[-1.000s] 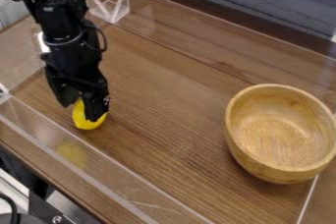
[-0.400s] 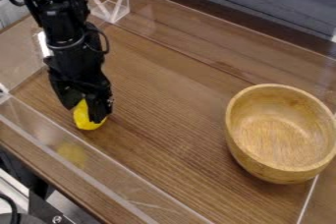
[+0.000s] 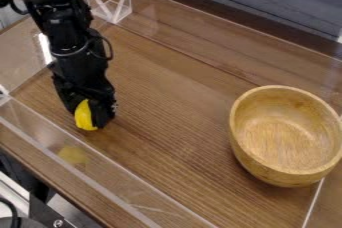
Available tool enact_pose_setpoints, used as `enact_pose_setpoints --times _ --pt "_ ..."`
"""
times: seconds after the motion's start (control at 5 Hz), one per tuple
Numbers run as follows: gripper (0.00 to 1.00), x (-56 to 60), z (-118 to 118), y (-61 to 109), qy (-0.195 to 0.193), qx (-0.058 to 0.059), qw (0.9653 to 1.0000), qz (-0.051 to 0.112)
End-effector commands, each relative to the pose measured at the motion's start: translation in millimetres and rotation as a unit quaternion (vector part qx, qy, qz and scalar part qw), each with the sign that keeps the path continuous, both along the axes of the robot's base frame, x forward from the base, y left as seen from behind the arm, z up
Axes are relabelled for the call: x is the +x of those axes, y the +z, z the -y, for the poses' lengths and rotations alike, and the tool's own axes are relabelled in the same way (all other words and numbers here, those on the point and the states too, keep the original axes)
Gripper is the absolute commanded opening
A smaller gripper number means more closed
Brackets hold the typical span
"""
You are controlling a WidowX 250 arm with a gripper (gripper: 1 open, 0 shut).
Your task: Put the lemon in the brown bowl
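Lemon (image 3: 87, 118) at left of frame, low on the wooden table (image 3: 174, 102), partly covered by the black gripper (image 3: 91, 112). Fingers come down around the fruit; can't tell how far the jaws are open or if they grip it. Brown bowl (image 3: 285, 135) at right of frame, well apart from lemon, its hollow showing nothing inside.

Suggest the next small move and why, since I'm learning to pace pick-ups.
Probably finish closing the tool before any lift: its dark fingers come down around the lemon on the table, but a firm grip can't be confirmed from this view, and the brown bowl stands well off to one side.
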State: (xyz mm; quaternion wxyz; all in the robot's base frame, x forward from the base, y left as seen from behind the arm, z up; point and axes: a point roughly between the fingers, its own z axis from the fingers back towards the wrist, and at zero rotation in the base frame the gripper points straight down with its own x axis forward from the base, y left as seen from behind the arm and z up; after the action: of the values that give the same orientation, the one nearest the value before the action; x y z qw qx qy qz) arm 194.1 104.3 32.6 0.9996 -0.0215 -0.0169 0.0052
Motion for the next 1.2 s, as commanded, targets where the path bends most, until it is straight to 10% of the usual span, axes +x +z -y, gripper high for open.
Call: enact_pose_setpoints --times 0.0,1.0 --pt "0.0 2.4 -1.2 0.3 0.003 0.003 1.0 0.007" --pt "0.0 8.6 1.9 -0.3 0.003 0.004 0.9999 0.009"
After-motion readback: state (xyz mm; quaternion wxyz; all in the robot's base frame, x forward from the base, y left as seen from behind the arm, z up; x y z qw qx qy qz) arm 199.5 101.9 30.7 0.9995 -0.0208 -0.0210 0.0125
